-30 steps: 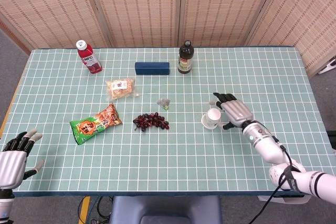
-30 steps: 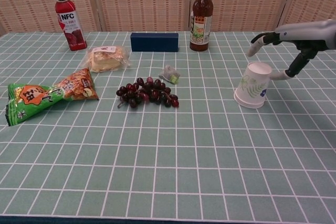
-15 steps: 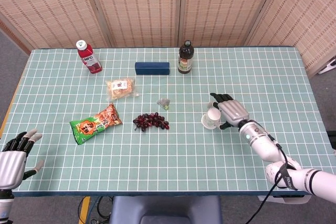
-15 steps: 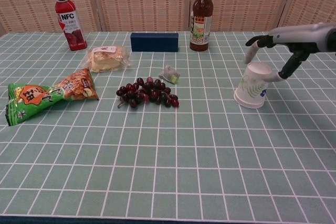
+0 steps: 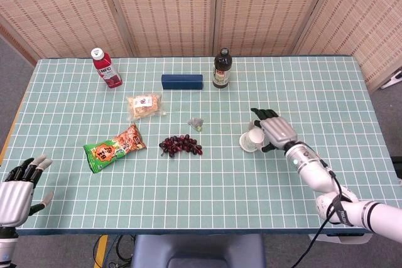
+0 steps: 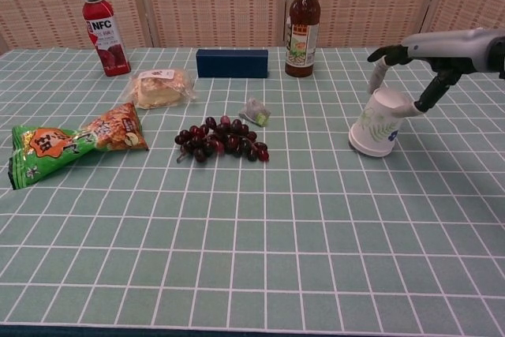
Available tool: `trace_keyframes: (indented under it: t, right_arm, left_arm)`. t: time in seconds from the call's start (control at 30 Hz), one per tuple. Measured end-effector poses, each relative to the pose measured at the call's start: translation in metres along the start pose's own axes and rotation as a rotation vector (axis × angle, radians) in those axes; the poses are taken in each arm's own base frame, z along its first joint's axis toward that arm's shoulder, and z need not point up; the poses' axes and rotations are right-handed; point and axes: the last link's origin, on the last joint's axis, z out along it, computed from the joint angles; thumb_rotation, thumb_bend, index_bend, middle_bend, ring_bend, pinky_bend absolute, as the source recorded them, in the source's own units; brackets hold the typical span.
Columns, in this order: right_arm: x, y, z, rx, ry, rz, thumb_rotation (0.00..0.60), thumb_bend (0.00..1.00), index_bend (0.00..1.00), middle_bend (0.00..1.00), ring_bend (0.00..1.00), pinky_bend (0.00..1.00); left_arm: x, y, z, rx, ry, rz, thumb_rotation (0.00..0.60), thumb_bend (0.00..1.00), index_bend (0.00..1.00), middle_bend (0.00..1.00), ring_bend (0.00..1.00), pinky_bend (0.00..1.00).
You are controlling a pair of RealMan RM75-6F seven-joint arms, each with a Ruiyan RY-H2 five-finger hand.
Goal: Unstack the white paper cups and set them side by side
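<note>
Right hand (image 6: 430, 57) spread wide around the upside-down white paper cup stack with green leaves (image 6: 378, 121), on the right of the green checked desk (image 6: 252, 234). Close softly, lift slowly, no squashing.

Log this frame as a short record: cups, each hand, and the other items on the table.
cups: white paper cups, upside down, tilted, still stacked on the table
right hand: right hand over the cups, fingers touching the stack's upper end; firm grip cannot be told
left hand: left hand at the table's near left edge, fingers apart, holding nothing
other items: red juice bottle, dark bottle, blue box, grapes, snack bag
</note>
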Motion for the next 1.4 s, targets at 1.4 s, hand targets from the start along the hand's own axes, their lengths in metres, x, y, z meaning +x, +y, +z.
trace_keyframes:
  t: [1.4]
  right_arm:
    - [0.049, -0.006, -0.05, 0.011, 0.094, -0.006, 0.6, 0.36, 0.41, 0.03, 0.0, 0.0]
  left_arm:
    - [-0.012, 0.003, 0.006, 0.0, -0.043, 0.02, 0.6, 0.26, 0.23, 0.17, 0.14, 0.22]
